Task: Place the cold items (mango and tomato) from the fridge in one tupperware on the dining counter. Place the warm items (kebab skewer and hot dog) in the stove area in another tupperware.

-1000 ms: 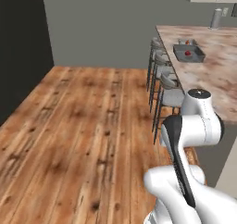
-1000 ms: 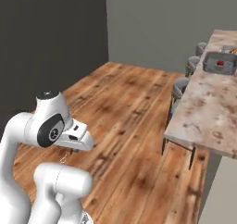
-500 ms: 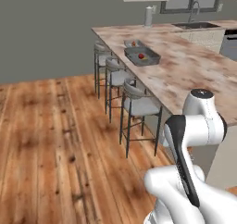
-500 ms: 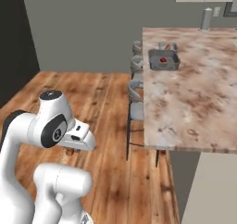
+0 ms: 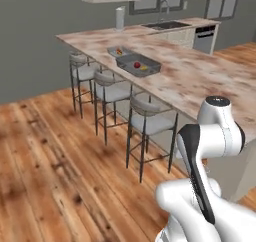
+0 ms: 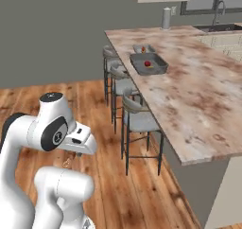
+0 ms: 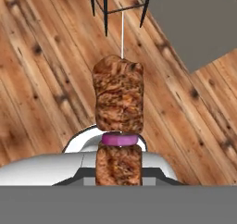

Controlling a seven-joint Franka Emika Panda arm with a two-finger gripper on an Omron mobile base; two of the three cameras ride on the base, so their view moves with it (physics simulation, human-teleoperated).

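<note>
Pincer pressed on the kebab skewer [image 7: 118, 121], carried above the wooden floor [image 5: 45, 176] short of the dining worktop [image 6: 198, 95]; carrying step, I judge, next reaching the far tupperware [image 5: 119, 51] beyond the tupperware [image 5: 138, 65] holding fruit.

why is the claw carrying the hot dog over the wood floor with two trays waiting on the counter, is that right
Not quite: the claw is shut on a kebab skewer, brown meat chunks with a purple slice between them, as the hand view shows. The rest holds: it hangs over the wood floor, and two trays wait on the counter.
</note>
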